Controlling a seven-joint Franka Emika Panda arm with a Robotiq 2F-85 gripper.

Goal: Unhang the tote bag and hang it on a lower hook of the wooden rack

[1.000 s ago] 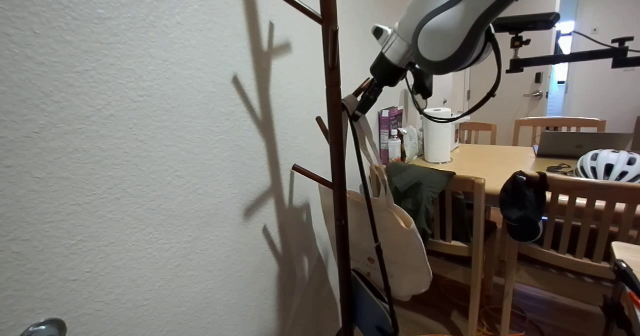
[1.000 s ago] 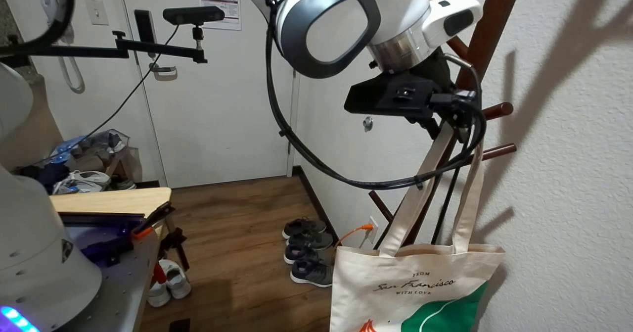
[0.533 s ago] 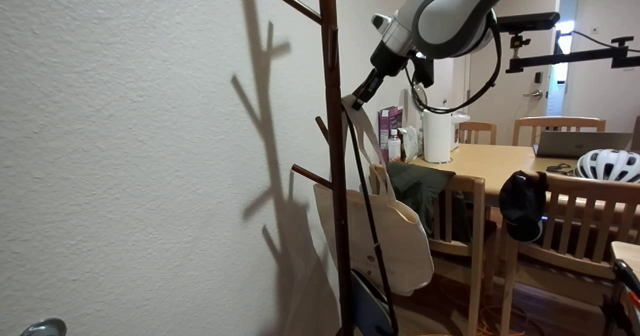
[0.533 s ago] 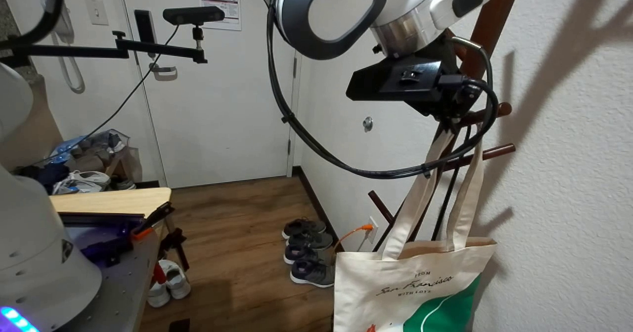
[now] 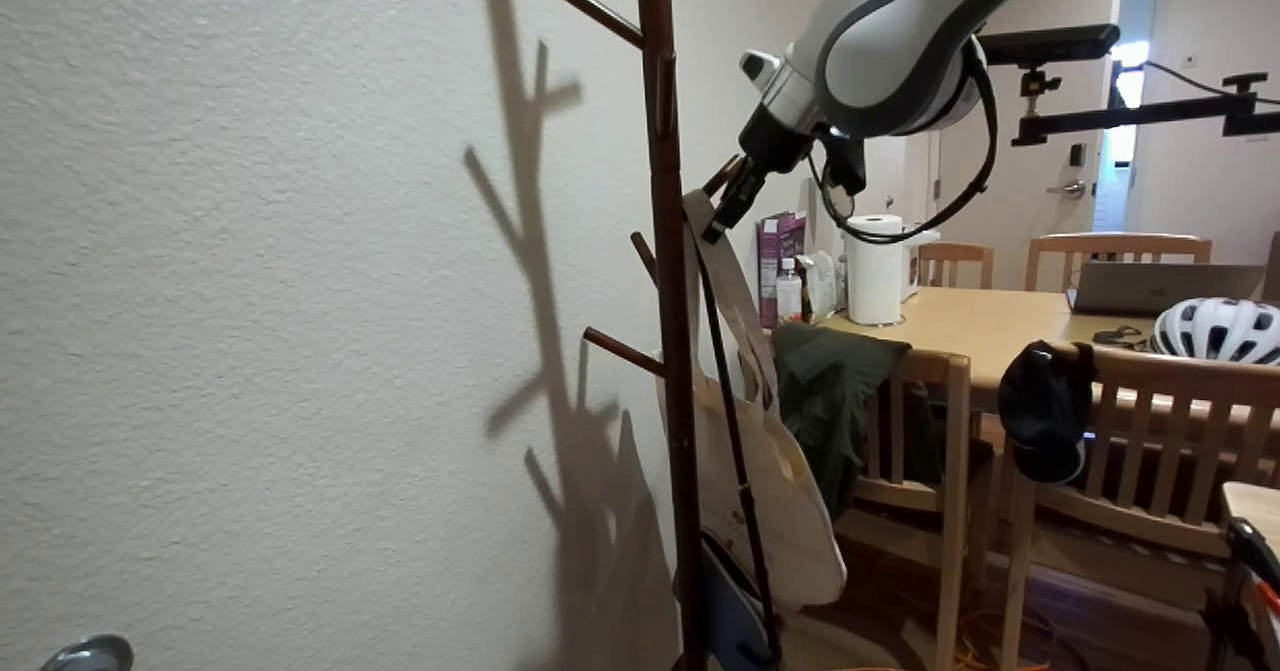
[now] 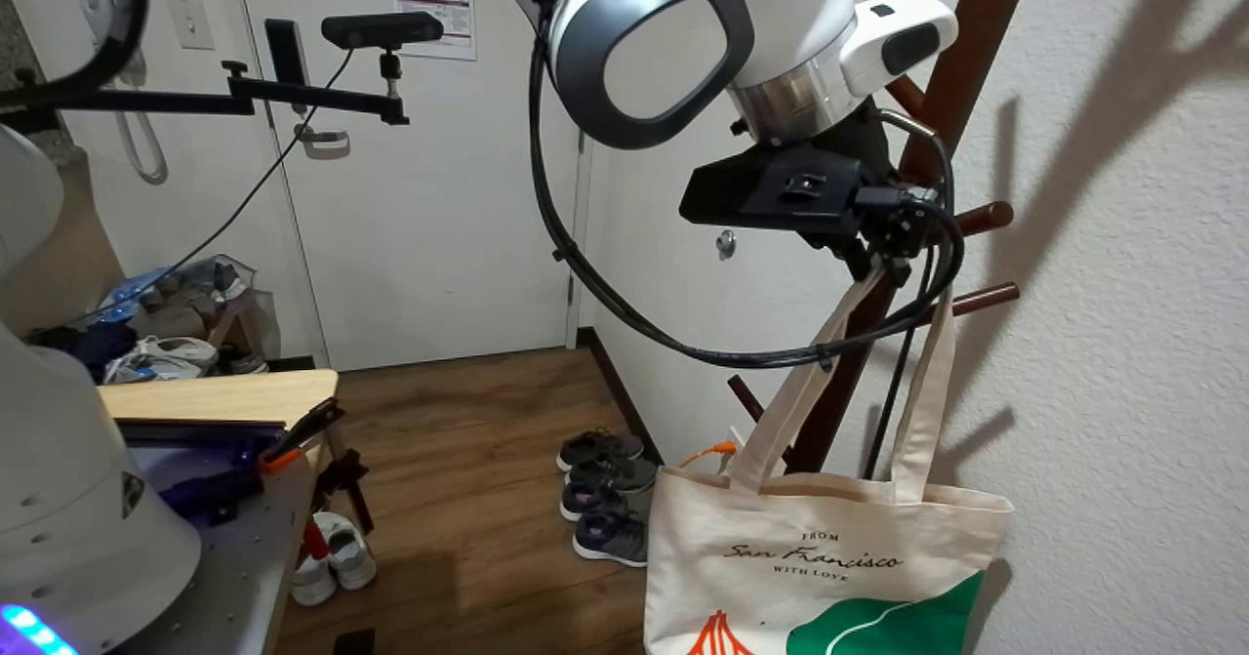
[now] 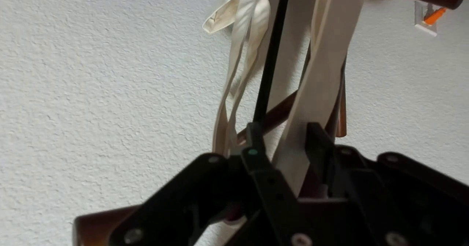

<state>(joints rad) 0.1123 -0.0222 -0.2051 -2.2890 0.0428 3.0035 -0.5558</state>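
I have the gripper (image 7: pixel 285 133) at the wooden rack (image 5: pixel 672 281), jaws spread, a handle (image 7: pixel 325 73) of the hanging tote bag (image 6: pixel 825 528) between them.

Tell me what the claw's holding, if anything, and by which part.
Nothing, apparently: the claw stands open, a tote bag handle running between its fingers.

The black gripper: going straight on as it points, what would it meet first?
Probably a cream cloth handle of the printed tote bag; in the wrist view the handle passes between the open fingers, though depth is unclear.
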